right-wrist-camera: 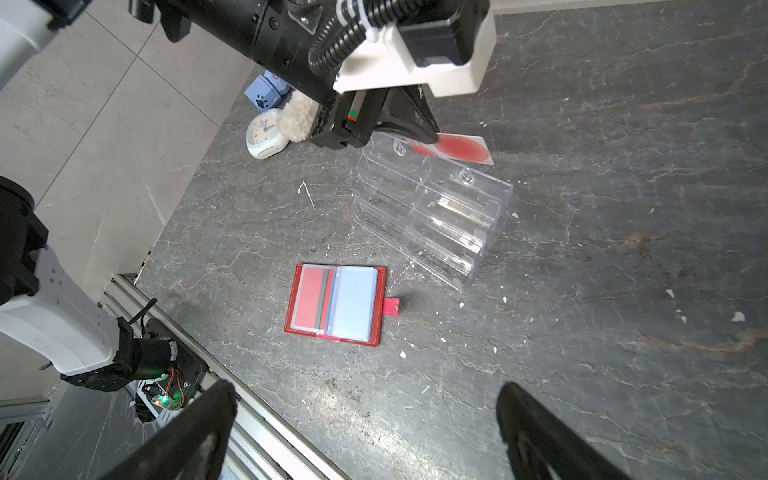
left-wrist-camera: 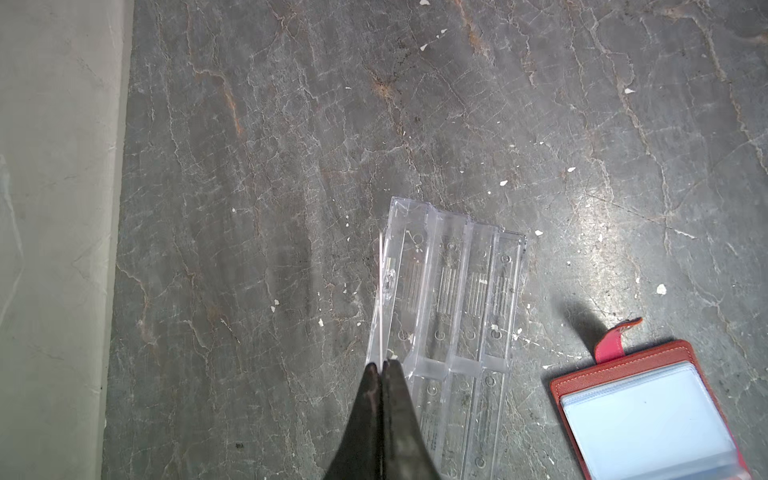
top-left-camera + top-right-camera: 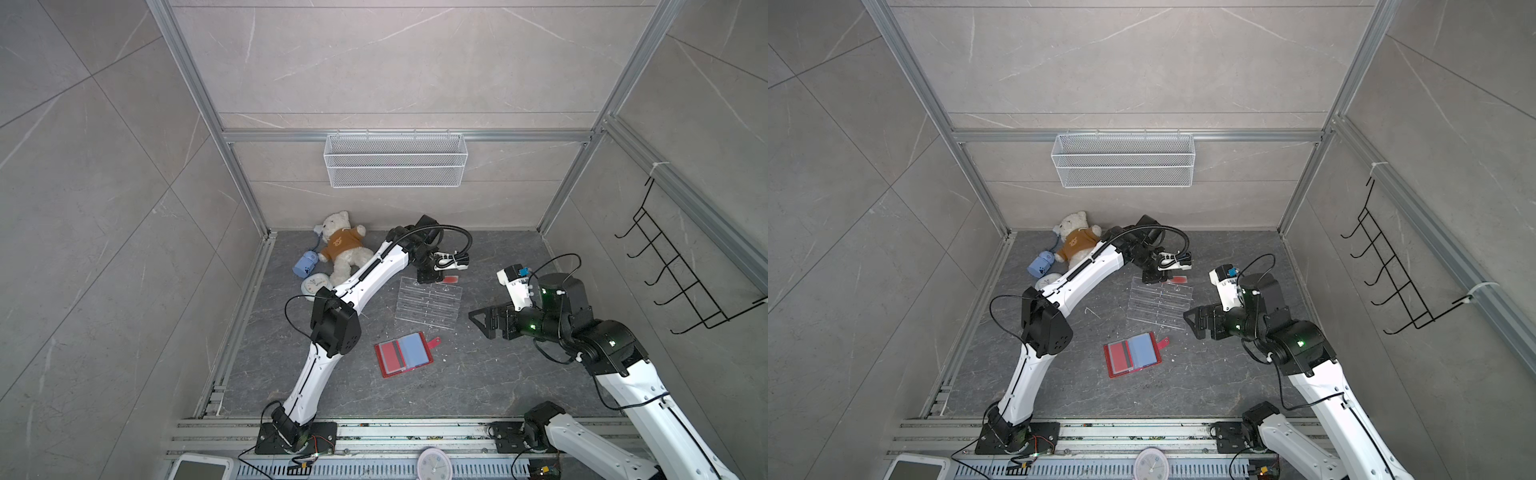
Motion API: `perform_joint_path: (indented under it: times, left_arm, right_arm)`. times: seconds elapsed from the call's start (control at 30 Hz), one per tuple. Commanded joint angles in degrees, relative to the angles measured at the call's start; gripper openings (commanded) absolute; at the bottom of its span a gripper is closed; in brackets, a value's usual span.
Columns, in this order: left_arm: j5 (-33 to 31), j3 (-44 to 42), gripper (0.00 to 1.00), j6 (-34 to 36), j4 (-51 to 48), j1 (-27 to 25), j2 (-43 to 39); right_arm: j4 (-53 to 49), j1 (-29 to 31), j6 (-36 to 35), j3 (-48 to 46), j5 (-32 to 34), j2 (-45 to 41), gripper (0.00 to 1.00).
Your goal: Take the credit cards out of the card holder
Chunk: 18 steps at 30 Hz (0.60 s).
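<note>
Top views: left gripper (image 3: pixel 436 278) pinching one credit card (image 3: pixel 451 279), card holder (image 3: pixel 405 353) open on table

Far left at the back of the table (image 3: pixel 498 374) lie a teddy bear (image 3: pixel 343 245), a blue toy (image 3: pixel 304 266) and a small clock (image 3: pixel 314 286), bunched together and partly under the left arm. That arm reaches across to the middle. Its jaws are clamped on the credit card, white with a red circle, clearest in the right wrist view (image 1: pixel 461 149). The left wrist view shows the same card edge-on (image 2: pixel 380 299), sticking out from the closed fingertips (image 2: pixel 376 374).

The card is at the far edge of the clear acrylic rack (image 3: pixel 430 301), by its top tier. Can't tell if card and rack touch.

Nearer the camera than the rack and apart from it, the card holder lies open and flat, mid-table between the two arms, with no gripper on it. A red card (image 1: pixel 311 299) with a grey stripe sits in the sleeve on its left page. The right page shows a pale blue sleeve (image 1: pixel 353 301), and the snap tab (image 3: pixel 434 343) sticks out on the right.

Right of the rack, the right gripper (image 1: pixel 365 390) hangs above the table with jaws wide apart, holding nothing. A black hook rack (image 3: pixel 681 274) hangs on the right wall.
</note>
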Motion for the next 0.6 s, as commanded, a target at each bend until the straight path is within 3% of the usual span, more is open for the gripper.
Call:
perform_joint_path:
  times: [0.0, 0.57]
  left_arm:
    - [2.13, 2.90, 0.00, 1.25, 0.83, 0.23, 0.97]
    - [4.15, 2.77, 0.00, 0.87, 1.05, -0.26, 3.97]
  right_arm:
    - [-0.11, -0.23, -0.73, -0.89, -0.38, 0.59, 1.00]
    - [-0.28, -0.15, -1.06, -1.67, 0.60, 1.00, 1.00]
